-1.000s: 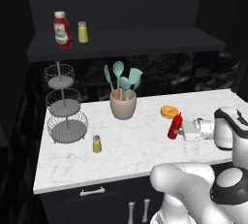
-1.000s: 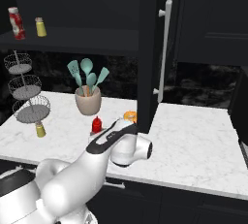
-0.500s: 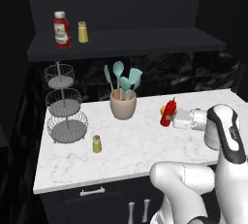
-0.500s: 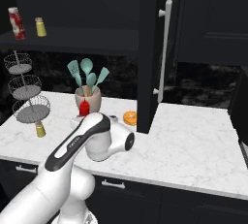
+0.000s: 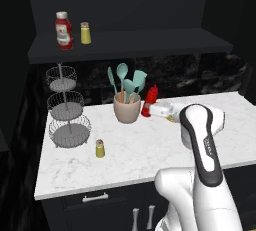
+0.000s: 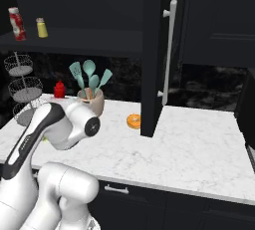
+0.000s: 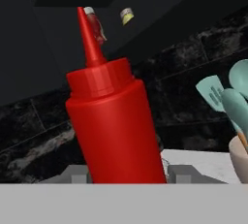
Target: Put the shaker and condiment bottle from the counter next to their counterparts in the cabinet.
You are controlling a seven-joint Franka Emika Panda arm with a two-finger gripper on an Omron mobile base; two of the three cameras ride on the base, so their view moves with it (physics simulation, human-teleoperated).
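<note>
So the gripper (image 7: 127, 172) is pinching the bottle (image 7: 114, 126) off the counter (image 5: 150, 150), while the shaker (image 5: 100, 148) at 8 o'clock hasn't been shelved.

The slim red condiment bottle (image 5: 150, 100) stands beside the utensil crock, lifted slightly. The yellow shaker (image 5: 100, 148) sits upright on the marble counter (image 5: 150, 150).

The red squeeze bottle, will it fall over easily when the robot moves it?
Probably a bit tippy: the condiment bottle is tall and slim with a pointed nozzle. Its smooth round sides may slip or twist in the pincer. It looks like soft plastic, so likely light and slightly squashy.
</note>
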